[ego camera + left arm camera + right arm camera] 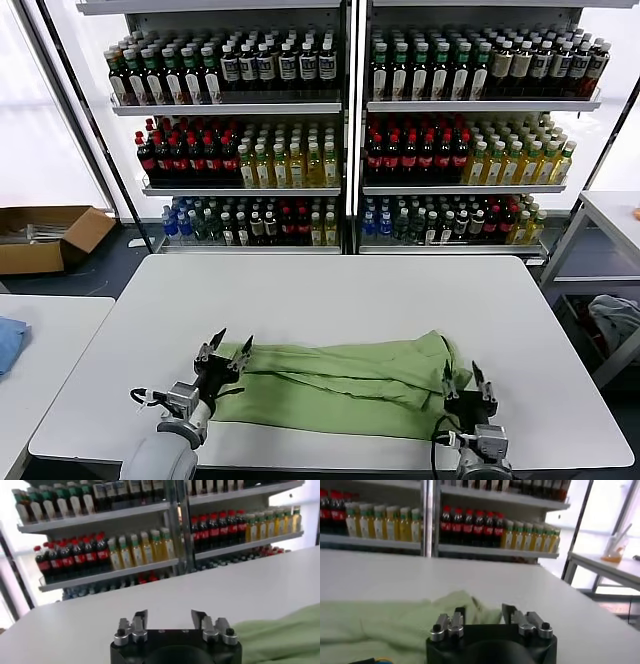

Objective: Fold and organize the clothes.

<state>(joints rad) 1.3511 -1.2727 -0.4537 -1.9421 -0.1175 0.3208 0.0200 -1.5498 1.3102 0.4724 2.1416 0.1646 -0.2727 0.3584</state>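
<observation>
Green polo shirt [345, 385] lies lengthwise left-right between open, empty left claw [224, 350] and right claw [462, 378].

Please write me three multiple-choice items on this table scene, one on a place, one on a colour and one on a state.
1. Where does the polo shirt lie?
A. On the near part of the white table
B. On a shelf
C. In the cardboard box

2. What colour is the shirt?
A. Blue
B. Light green
C. Red

3. How do the left gripper and the right gripper stand?
A. Both shut on the shirt
B. One open, one shut
C. Both open, holding nothing

Answers: 1 A, the head view shows it spread along the table's near edge. 2 B, the cloth is pale green in all three views. 3 C, each wrist view shows the fingers apart with nothing between them.
</observation>
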